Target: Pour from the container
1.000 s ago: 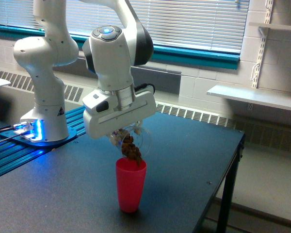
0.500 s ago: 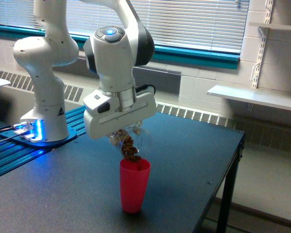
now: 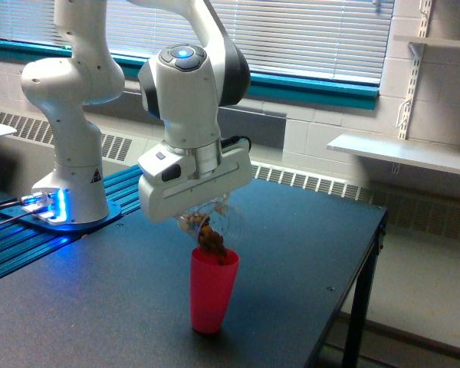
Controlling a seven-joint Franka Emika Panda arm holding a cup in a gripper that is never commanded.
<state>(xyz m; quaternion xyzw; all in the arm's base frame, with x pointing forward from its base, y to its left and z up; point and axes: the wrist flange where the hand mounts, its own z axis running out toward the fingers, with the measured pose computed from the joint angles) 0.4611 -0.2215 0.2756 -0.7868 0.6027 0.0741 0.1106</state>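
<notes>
In the exterior view, the one relation that matters is the container's mouth to the red cup (image 3: 212,290) beneath it. The container (image 3: 215,221), a small clear rounded jar, is tipped steeply, its long axis lying near horizontal with the mouth turned down and toward the exterior view's right. That mouth sits directly above the red cup's rim, very close to it, and a clump of brown material (image 3: 210,240) hangs from the mouth down to the rim, so the contents appear to be dropping into the cup rather than beside it.

Relative to the gripper (image 3: 202,217), the container lies just below the wide white body of the hand and is held at its underside; the jar's clear belly shows past the hand's lower edge on the exterior view's right. The jaws themselves are hidden behind the hand and the jar, so their width cannot be read directly; judging from the jar staying aloft and tilted, they are closed onto it.

The red cup stands upright on the dark desk (image 3: 291,253), well in from the desk's edge, with the arm's white base (image 3: 73,176) off to the cup's left in this view. Some brown material remains inside the jar, so I judge the pour is under way and unfinished.
</notes>
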